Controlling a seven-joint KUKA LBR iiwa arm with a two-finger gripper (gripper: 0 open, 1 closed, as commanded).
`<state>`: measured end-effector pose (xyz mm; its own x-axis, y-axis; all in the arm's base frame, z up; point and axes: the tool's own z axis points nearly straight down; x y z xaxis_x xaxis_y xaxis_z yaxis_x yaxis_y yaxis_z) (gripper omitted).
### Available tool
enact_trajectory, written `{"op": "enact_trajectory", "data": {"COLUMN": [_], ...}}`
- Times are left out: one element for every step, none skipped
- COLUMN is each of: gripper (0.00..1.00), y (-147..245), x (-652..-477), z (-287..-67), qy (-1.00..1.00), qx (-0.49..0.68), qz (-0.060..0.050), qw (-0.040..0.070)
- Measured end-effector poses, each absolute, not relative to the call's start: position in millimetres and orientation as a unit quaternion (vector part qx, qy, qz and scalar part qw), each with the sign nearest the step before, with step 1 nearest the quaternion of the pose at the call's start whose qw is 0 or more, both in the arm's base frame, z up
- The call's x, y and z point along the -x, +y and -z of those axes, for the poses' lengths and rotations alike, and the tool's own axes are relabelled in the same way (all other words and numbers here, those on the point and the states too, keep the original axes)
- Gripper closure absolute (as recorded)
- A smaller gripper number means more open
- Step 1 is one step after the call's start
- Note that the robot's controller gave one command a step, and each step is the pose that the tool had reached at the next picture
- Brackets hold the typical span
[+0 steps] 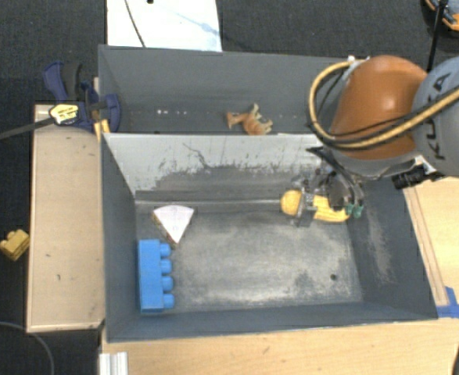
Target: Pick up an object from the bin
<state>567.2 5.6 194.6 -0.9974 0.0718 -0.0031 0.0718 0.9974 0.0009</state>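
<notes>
My gripper (310, 206) is down at the back right of the bin, under the arm's orange cover. It sits right at a yellow, banana-like thing (291, 203) lying against the foot of the back wall. One rounded yellow end sticks out to the gripper's left and more yellow shows on its right. The gripper's dark body hides the middle of that thing. A white wedge-shaped piece (174, 221) lies on the floor at the left. In the front left corner is a blue toy brick (155, 276) with studs along its right side.
A small tan toy animal (249, 121) rests high on the bin's back wall, well above the gripper. The bin's sloping right wall is close beside the arm. Bare floor stretches between the blue brick and the gripper.
</notes>
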Motion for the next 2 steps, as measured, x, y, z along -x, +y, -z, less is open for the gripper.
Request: {"op": "enact_trajectory", "data": {"gripper": [1.0, 1.0], "y": [5.6, 10.4], "x": [-567.1, -564.2], "z": [-194.5, -255.6], "qy": [0.999, 0.999], "qx": [-0.036, -0.042], "qz": [0.0, 0.0], "qw": [0.001, -0.001]}}
